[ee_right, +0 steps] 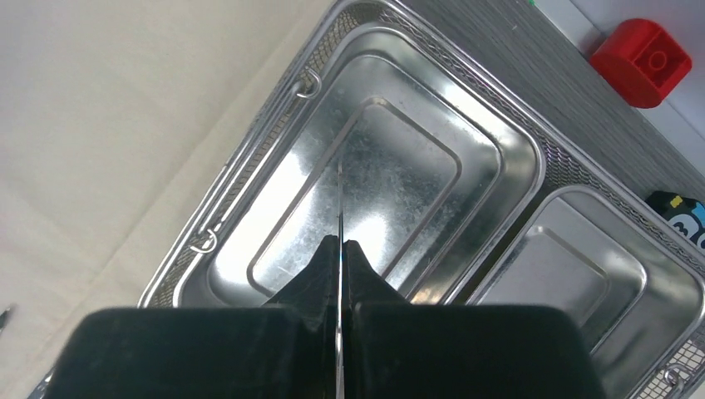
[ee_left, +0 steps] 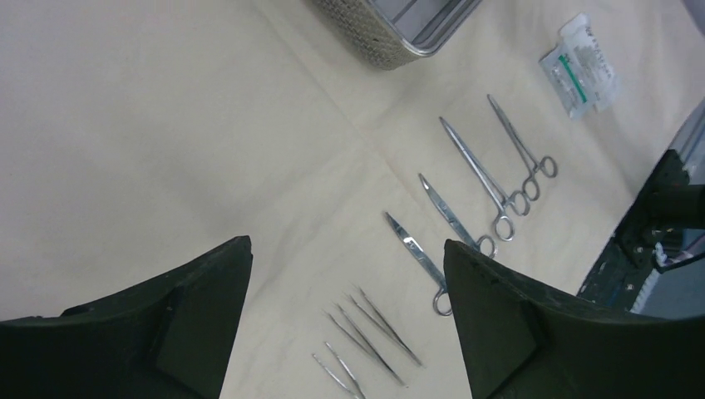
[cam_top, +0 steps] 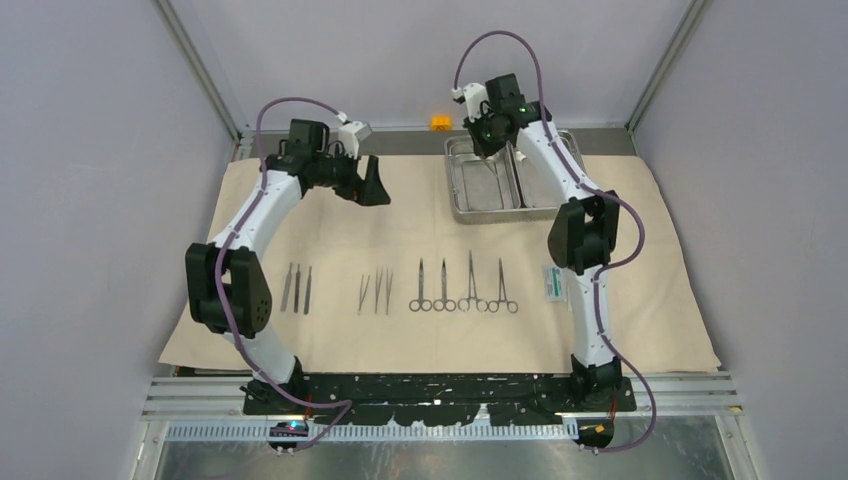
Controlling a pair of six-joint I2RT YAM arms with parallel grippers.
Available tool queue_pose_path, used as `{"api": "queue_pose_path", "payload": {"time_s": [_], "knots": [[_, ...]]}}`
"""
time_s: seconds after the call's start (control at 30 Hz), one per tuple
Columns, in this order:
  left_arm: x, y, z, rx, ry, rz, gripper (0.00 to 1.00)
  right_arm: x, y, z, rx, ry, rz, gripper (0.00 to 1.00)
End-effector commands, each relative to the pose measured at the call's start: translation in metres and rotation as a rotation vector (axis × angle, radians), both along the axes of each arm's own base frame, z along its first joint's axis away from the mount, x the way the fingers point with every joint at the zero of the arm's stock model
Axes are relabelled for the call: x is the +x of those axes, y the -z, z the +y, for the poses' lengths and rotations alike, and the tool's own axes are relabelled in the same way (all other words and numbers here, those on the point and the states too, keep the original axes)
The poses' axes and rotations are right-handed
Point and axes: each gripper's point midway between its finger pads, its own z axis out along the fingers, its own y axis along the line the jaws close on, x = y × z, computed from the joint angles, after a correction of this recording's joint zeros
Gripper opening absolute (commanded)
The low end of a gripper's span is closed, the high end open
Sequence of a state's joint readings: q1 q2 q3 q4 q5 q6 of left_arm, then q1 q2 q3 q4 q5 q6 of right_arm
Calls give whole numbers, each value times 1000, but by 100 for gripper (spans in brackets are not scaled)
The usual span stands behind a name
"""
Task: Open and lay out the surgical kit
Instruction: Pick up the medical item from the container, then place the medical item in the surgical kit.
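Surface: big beige cloth [cam_top: 330, 215] spread flat as the work field | laid out: slim steel ring-handled clamps [cam_top: 463, 290], tweezers [cam_top: 376, 293] and straight handles [cam_top: 297, 288] in one parallel row, easy to reach | right gripper [ee_right: 341, 243]: pinched tight on a thin steel strip [ee_right: 339, 199] seen edge-on, above the shiny two-compartment steel tray [cam_top: 455, 180], probably the next piece for the row | left gripper [ee_left: 347, 243]: jaws wide apart, empty, above bare cloth

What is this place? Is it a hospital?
Probably not a hospital, more likely a robot practice booth. Two robot arms are bolted side by side, plain grey walls close them in, and surgical clamps lie lined up on a beige cloth.
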State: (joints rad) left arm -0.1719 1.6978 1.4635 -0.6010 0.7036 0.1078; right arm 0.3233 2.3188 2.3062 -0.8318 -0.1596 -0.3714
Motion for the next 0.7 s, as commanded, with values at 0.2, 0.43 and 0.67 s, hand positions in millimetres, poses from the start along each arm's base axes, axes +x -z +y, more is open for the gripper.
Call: {"api": "queue_pose_path", "payload": {"time_s": [0.2, 0.43, 0.67], "knots": [[14, -70, -35, -302, -19, 70, 83, -78, -75, 46, 173, -182, 12, 0], [-10, -75, -39, -312, 111, -84, 75, -152, -93, 81, 274, -345, 65, 0], [-55, -72, -34, -286, 272, -281, 68, -211, -95, 110, 318, -519, 124, 1]]}}
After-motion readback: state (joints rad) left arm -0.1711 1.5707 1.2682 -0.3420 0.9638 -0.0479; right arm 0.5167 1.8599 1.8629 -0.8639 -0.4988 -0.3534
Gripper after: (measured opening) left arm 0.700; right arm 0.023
